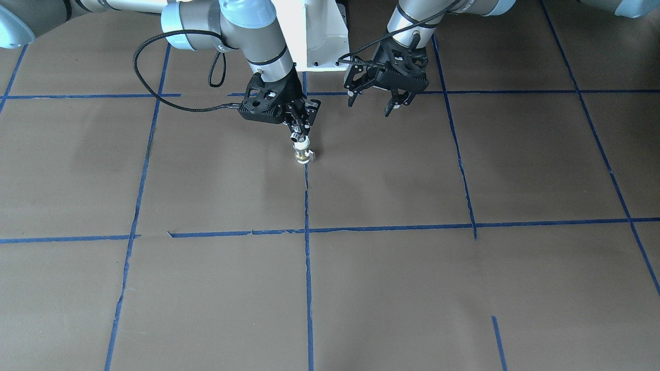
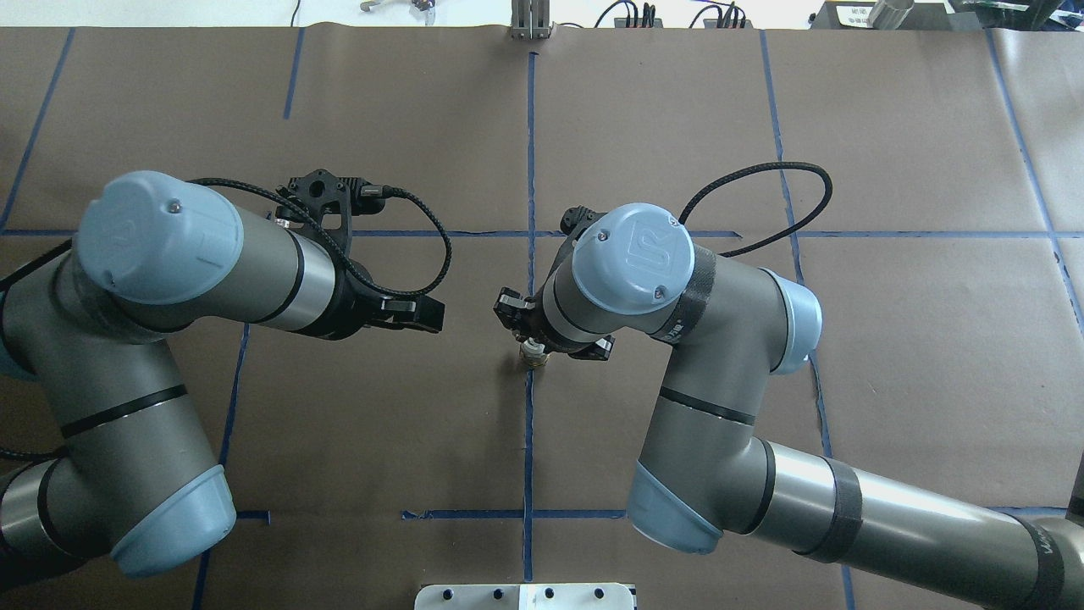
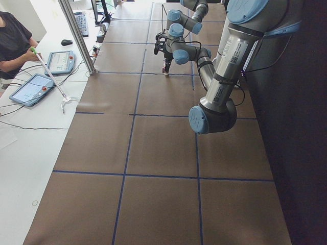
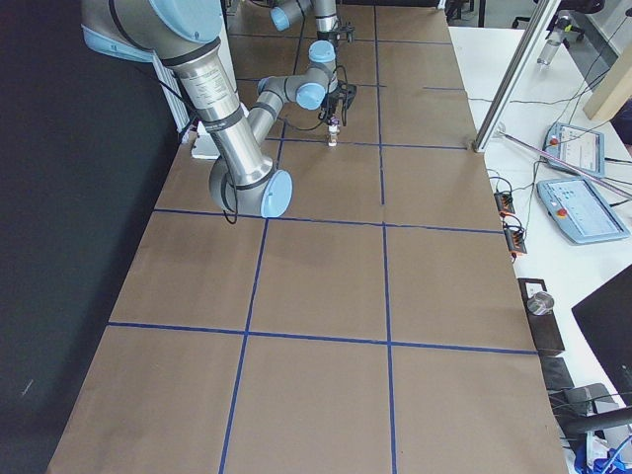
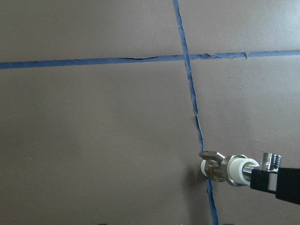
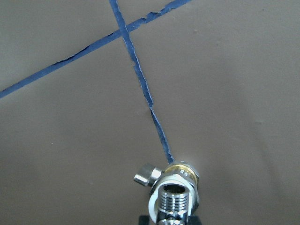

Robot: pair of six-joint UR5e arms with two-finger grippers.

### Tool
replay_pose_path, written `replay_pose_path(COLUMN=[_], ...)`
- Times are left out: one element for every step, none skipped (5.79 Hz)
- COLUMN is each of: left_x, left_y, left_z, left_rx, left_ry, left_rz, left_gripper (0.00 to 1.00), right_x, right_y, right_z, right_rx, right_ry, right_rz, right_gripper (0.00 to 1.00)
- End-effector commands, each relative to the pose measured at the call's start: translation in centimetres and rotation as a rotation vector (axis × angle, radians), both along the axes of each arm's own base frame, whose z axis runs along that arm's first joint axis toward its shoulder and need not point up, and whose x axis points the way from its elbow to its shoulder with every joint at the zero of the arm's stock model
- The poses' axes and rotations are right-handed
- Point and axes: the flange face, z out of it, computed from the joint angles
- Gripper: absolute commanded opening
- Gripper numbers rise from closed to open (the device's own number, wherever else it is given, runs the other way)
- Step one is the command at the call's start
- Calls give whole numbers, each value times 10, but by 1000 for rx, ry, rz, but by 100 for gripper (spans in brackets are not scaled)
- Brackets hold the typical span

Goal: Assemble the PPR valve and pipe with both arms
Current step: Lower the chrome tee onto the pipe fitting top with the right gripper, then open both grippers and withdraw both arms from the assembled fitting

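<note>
Here the right gripper [image 1: 300,129] pinches the shiny threaded pipe [image 1: 295,137] atop the white-and-brass PPR valve [image 1: 303,153]; the left gripper [image 1: 369,104] stands wide.

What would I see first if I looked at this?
Big grey arms, left and right, lean over a brown table with blue tape lines. The right gripper pinches a shiny pipe joined to the white-and-brass valve at the middle line; the left gripper hangs open beside it, empty.
</note>
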Motion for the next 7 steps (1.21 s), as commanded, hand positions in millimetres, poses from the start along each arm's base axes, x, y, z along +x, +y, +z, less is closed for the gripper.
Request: replay_pose_path(left_x=[-1, -1, -1, -2, -4, -22, -35], left_y=[1, 1, 1, 1, 3, 11, 10], left_z=[-1, -1, -1, -1, 17, 41, 71], left_rx=[2, 2, 2, 2, -10, -12, -17], left_ry=[3, 3, 3, 4, -24, -48, -97], left_rz=[0, 0, 0, 0, 4, 6, 10], left_gripper=[86, 86, 86, 86, 86, 86, 86], right_x=[-3, -3, -3, 0, 27, 92, 145], right_y=[-2, -2, -2, -1, -4, 12, 20], right_z=[1, 1, 1, -3, -13, 6, 39], right_rx=[-2, -4, 0, 6, 22, 37, 18], right_ry=[5, 5, 4, -6, -39, -73, -60], right_rz=[0, 1, 0, 0, 20, 38, 51], right_gripper=[52, 73, 84, 100, 100, 100, 100])
